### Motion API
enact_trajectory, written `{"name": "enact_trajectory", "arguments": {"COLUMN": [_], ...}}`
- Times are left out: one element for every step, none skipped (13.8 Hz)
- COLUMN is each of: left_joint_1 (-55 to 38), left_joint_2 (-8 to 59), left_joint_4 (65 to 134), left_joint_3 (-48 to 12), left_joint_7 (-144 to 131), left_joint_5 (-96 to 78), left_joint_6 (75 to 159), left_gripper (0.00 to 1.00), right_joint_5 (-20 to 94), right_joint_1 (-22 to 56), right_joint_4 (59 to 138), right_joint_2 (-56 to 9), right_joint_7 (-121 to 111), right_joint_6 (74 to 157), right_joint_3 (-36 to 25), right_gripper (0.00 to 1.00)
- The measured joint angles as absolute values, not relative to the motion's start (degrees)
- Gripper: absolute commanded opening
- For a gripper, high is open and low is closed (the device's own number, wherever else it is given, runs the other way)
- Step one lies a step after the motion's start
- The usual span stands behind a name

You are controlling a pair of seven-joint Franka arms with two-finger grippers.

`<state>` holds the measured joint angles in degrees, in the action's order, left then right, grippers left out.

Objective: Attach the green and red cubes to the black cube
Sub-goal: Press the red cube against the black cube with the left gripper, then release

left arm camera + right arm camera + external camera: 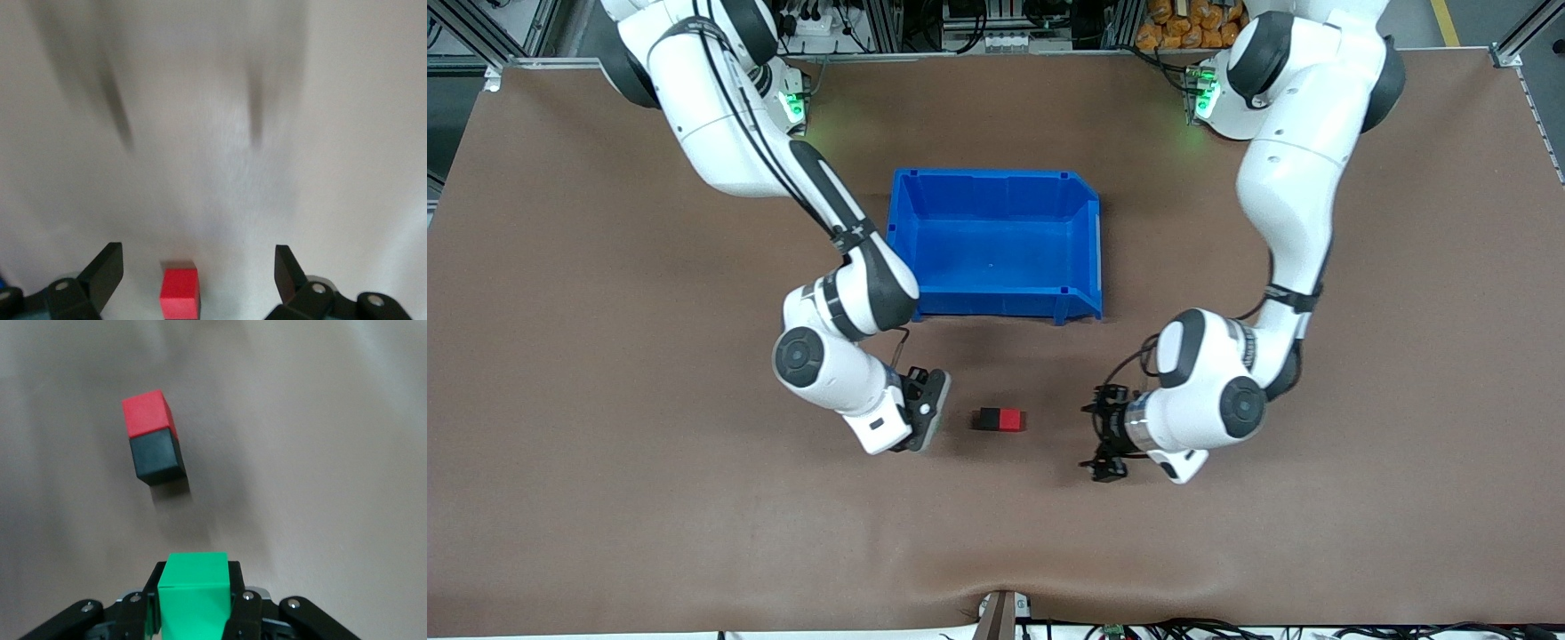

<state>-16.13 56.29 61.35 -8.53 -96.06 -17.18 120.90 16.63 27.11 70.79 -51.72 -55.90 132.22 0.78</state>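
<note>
Brown worktop (605, 356) carries the red cube (1010, 420) touching the black cube (987, 419) mid-worktop, nearer the camera than the bin (996, 240). Left tool (1104, 436) gapes empty beside them; right tool (195, 613) pinches the green cube (193, 593). A skewed approach could shove the pair apart.

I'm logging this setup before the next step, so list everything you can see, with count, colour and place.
Small solid red cube: one, bright red, on the table, nearer the front camera than the bin, touching the black cube on the side toward the left arm's end.
Small matte black cube: one, black, joined to the red cube.
Small solid green cube: one, bright green, held in the right gripper.
Open plastic bin: one, blue, mid-table.
Table: one, brown.
Left gripper: open, beside the red cube.
Right gripper: shut on the green cube, beside the black cube.
</note>
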Motion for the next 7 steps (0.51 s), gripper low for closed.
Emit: {"name": "enact_trajectory", "arguments": {"left_joint_1": [-15.17, -14.16, -12.93, -11.55, -10.02, -8.46, -6.97], "left_joint_2": [55.25, 54.27, 53.33, 52.45, 51.73, 51.15, 50.67], "left_joint_4": [61.32, 61.29, 61.27, 61.26, 61.24, 61.24, 61.21], "left_joint_3": [-8.5, -8.44, -8.41, -8.39, -8.38, -8.36, -8.34], "left_joint_7": [-94.56, -92.14, -89.07, -85.86, -82.6, -79.36, -75.74], "left_joint_5": [-16.45, -16.17, -16.12, -16.09, -16.06, -16.03, -16.02], "left_joint_6": [118.89, 116.97, 115.01, 113.19, 111.4, 109.82, 108.68], "left_gripper": [1.0, 1.0, 1.0, 1.0, 1.0, 1.0, 1.0], "right_joint_5": [14.83, 12.94, 11.35, 10.03, 8.75, 7.32, 6.09], "right_joint_1": [28.12, 29.18, 30.04, 30.65, 31.2, 31.71, 32.16], "right_joint_4": [70.42, 70.19, 70.1, 69.98, 69.66, 69.06, 68.18], "right_joint_2": [-52.05, -52.3, -52.59, -52.94, -53.35, -53.8, -54.34], "right_joint_7": [-55.88, -55.78, -55.7, -55.69, -55.71, -55.7, -55.69], "right_joint_6": [132.19, 132.12, 132.09, 132.09, 132.1, 132.1, 132.1], "right_joint_3": [0.25, -0.48, -1.13, -1.49, -1.75, -1.89, -1.93], "right_gripper": [0.0, 0.0, 0.0, 0.0, 0.0, 0.0, 0.0]}}
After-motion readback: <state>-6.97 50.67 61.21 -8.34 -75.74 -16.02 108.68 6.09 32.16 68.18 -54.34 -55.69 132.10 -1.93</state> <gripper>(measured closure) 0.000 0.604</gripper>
